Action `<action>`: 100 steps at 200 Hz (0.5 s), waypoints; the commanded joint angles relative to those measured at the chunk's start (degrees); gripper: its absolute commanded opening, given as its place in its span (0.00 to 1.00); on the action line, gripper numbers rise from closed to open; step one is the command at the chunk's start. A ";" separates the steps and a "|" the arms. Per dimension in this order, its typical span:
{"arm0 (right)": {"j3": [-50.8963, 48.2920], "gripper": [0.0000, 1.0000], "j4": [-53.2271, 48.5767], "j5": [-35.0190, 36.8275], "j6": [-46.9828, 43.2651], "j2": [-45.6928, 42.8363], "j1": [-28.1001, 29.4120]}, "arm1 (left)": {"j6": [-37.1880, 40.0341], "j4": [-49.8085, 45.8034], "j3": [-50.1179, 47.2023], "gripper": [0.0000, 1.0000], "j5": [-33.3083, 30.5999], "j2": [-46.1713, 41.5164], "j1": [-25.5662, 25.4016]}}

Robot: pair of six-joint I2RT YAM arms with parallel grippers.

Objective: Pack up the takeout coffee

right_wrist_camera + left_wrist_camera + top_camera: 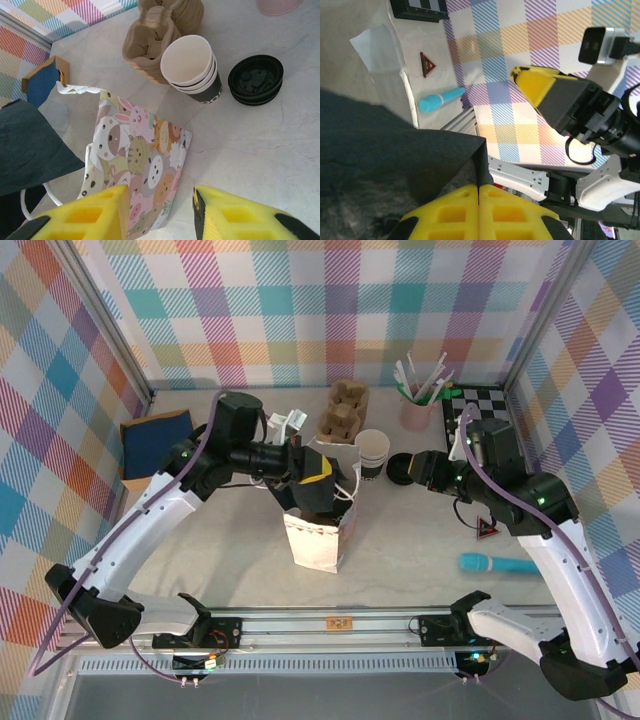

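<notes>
Spread and empty, the right tool (pixel 160 196) hovers just right of the printed bag (pixel 145 150); the dark-bodied cup (pixel 214 93) stands upright, lidless, straight ahead of it behind that bag, while the left tool (pixel 479 197) pinches a dark flap (pixel 395 150) at its mouth.

The top external view looks steeply down from behind the arms over the whole table (pixel 400 540). The right wrist view looks down, close, onto the bag (pixel 145 160). The left wrist view, tilted sideways, faces the teal tool (pixel 440 98). The top view shares both.

One bag (pixel 145 165), one cup stack (pixel 192 65)
</notes>
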 commanded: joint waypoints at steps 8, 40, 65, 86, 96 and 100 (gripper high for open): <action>-0.88 0.40 0.69 0.98 0.77 -1.06 -0.20 | -4.97 8.74 -2.42 0.00 0.52 0.67 -0.48; -0.96 0.41 0.62 1.24 0.62 -1.29 -0.23 | -4.09 7.43 -3.55 0.00 -1.00 1.50 -0.62; -1.20 0.41 0.73 1.55 0.52 -1.39 -0.29 | -2.94 4.82 -3.40 0.00 -1.78 2.42 -0.61; -1.53 0.41 0.95 1.52 0.49 -1.38 -0.27 | 0.36 -1.64 -2.23 0.00 -4.17 3.50 -0.70; -1.67 0.41 1.04 1.59 0.40 -1.37 -0.28 | 1.16 -3.76 -1.92 0.00 -5.60 3.78 -0.70; -1.67 0.42 1.03 1.65 0.51 -1.33 -0.29 | 1.38 -4.65 -1.92 0.03 -6.17 3.91 -0.70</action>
